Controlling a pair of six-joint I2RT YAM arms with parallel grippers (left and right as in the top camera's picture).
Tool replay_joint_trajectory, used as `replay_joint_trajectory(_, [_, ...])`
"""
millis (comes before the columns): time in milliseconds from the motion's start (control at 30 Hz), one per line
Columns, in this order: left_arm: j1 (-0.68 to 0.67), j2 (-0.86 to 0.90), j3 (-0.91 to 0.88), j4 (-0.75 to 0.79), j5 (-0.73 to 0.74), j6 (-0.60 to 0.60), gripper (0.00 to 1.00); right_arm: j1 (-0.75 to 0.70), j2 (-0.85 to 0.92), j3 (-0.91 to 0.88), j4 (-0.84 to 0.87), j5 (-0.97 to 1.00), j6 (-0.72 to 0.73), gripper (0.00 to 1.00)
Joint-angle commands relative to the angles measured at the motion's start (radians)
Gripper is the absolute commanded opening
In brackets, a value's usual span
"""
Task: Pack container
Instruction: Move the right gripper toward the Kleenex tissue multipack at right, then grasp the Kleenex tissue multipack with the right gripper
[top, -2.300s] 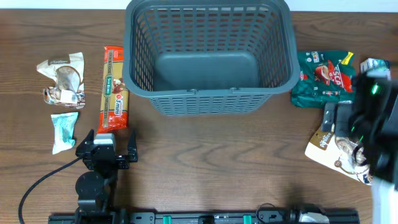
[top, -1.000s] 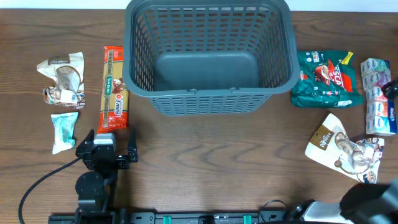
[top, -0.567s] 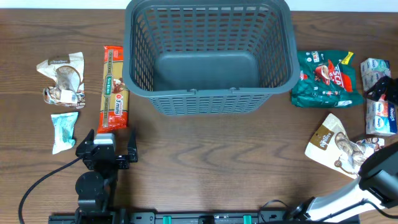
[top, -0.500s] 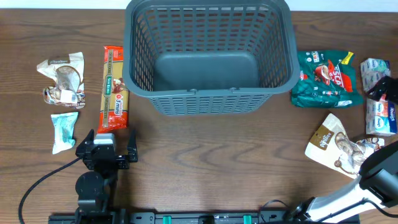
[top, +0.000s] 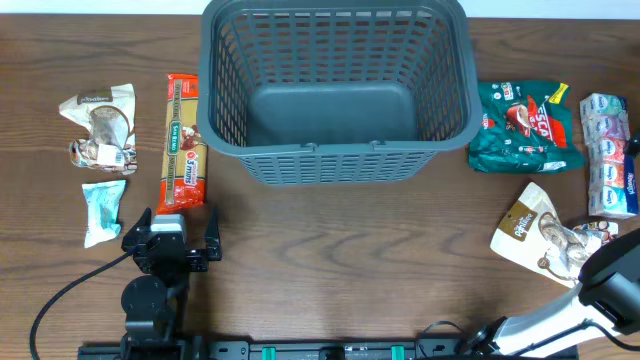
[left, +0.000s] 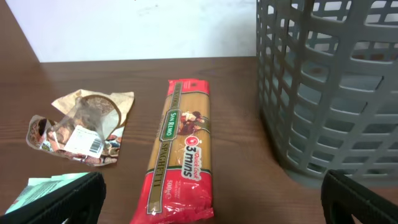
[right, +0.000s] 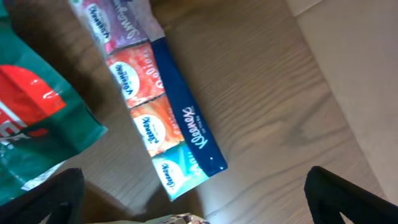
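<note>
**Right arm clear of the packets; both claws wide and empty**

The right arm, which covered the right-hand packets two seconds ago, now sits in the lower right corner of the overhead view, and the tissue pack is fully uncovered. The left arm has not moved.

The left claw (top: 173, 225) is spread wide at lower left with nothing in it, its dark fingers just below the end of a long, flat, glossy spaghetti packet (top: 183, 145). Further left lie a crumpled clear-and-brown wrapper (top: 100, 128) and a small pale green sachet (top: 102, 210).

The right claw (right: 196, 205) is equally wide and empty. Its wrist view looks onto a shiny, block-shaped Kleenex tissue pack (right: 161, 118) and the edge of a puffy green bag (top: 525, 125). A creased white and brown pouch (top: 550, 240) lies at lower right.

The container (top: 335, 165), one dark grey plastic basket with slotted lattice walls, a solid floor and a rolled rim, stands at top centre on the wood-grain table (top: 340, 260).

Count: one basket, six packets (three left, three right), two claws.
</note>
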Motion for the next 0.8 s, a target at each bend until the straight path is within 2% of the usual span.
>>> replay_joint_trajectory(0, [-0.004,-0.007,-0.016,-0.029,-0.008,0.006,0.99,-0.018,0.042,0.01,0.003,0.001,-0.014,0.99])
replay_joint_trajectory(367, [-0.004,-0.007,-0.016,-0.029,-0.008,0.006,0.99,-0.007,0.224,0.01,0.022,-0.11,-0.063,1.0])
replay_joint_trajectory(767, [-0.004,-0.007,-0.016,-0.029,-0.008,0.006,0.99,-0.004,0.276,0.009,0.101,-0.143,-0.13,0.99])
